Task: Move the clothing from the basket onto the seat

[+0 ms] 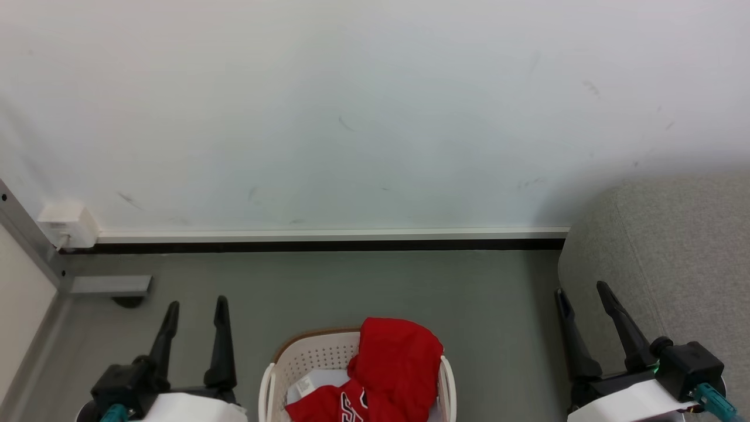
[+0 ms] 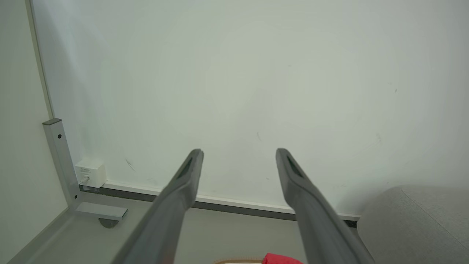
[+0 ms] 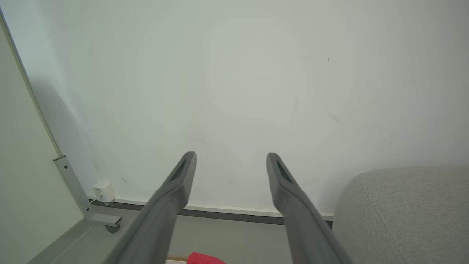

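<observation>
The job looks unstarted: the red clothing (image 1: 395, 369) lies heaped in the basket (image 1: 316, 354), none shows on the sofa (image 1: 674, 246) right of the basket, and the left gripper (image 1: 196, 302) and right gripper (image 1: 580, 288) flank the basket, both open and empty.

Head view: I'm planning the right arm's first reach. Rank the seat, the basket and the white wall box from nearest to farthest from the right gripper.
1. seat: close beside the right gripper, on its right.
2. basket: on the floor to its left, at bottom centre.
3. white wall box: far left, at the foot of the wall.
</observation>
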`<state>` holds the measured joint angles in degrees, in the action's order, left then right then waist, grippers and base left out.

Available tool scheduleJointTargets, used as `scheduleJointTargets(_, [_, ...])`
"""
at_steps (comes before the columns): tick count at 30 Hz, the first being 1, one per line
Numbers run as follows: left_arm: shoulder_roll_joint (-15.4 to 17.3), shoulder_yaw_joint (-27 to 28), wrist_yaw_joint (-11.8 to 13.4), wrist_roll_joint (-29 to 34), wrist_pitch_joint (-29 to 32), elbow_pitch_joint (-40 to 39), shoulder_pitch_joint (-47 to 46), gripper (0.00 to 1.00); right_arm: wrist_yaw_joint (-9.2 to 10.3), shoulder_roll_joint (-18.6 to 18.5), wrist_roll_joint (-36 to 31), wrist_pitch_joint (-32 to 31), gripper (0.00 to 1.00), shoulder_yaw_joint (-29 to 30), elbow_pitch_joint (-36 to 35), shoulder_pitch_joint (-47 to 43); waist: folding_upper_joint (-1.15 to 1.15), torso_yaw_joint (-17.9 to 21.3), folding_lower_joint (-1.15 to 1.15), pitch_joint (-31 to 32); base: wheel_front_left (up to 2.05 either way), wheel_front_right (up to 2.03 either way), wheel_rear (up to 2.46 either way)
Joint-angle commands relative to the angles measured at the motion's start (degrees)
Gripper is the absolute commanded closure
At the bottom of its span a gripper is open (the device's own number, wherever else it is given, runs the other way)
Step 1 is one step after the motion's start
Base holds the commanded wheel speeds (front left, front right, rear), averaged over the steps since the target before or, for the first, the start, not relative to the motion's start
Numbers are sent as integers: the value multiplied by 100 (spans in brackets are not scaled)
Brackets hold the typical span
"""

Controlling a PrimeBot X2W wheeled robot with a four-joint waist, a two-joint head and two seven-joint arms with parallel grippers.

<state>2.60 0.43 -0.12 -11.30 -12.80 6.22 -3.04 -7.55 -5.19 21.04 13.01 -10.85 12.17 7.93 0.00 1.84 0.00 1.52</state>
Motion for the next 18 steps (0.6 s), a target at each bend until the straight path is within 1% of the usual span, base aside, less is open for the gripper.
scheduleJointTargets(1, [42,-1,12,171,-77,-43,31,0,10,-23,-125,55,0,-19,-35,75,0,6,0,0,0,0,0])
scheduleJointTargets(18, [46,-94,91,832,-247,-43,39,0,12,-44,-710,235,0,-146,-42,123,0,61,0,38,0,0,0])
